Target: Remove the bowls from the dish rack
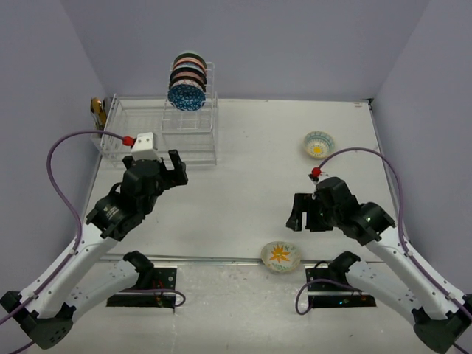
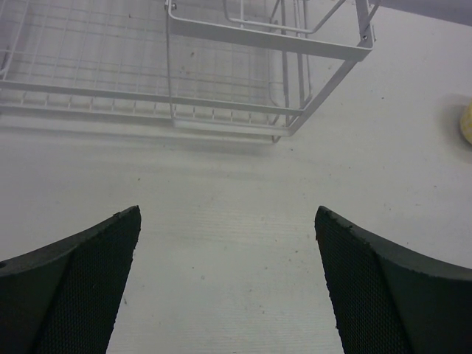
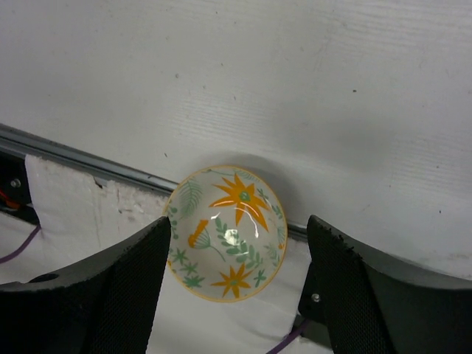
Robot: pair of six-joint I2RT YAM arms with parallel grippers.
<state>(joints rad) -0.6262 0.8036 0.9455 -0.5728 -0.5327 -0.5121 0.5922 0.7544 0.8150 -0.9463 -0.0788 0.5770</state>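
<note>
Dish rack (image 1: 158,133) stands far-left on the surface (image 1: 251,169). Left hand (image 1: 171,168) spread, empty, just before the rack. Next, I judge: pinch the front bowl (image 1: 186,96) by its rim, lift straight up clear of the wires. Right hand (image 1: 301,214) fingers apart, empty, well right of rack. Tower holds bowls on edge; basket none. Flowered bowl (image 1: 280,256) and yellow-centred bowl (image 1: 318,144) lie out, right of rack.

A white wire dish rack (image 2: 265,37) fills the upper left and upper middle of the frame. Its low mesh basket is at the upper left, and a taller open frame is right of that. It stands on a pale, speckled desk (image 2: 221,295). Two black, mesh-textured jaws rise from the lower corners, wide apart, with only bare desk between them. A pale yellow rounded object (image 2: 467,122) is cut off at the right edge.
</note>
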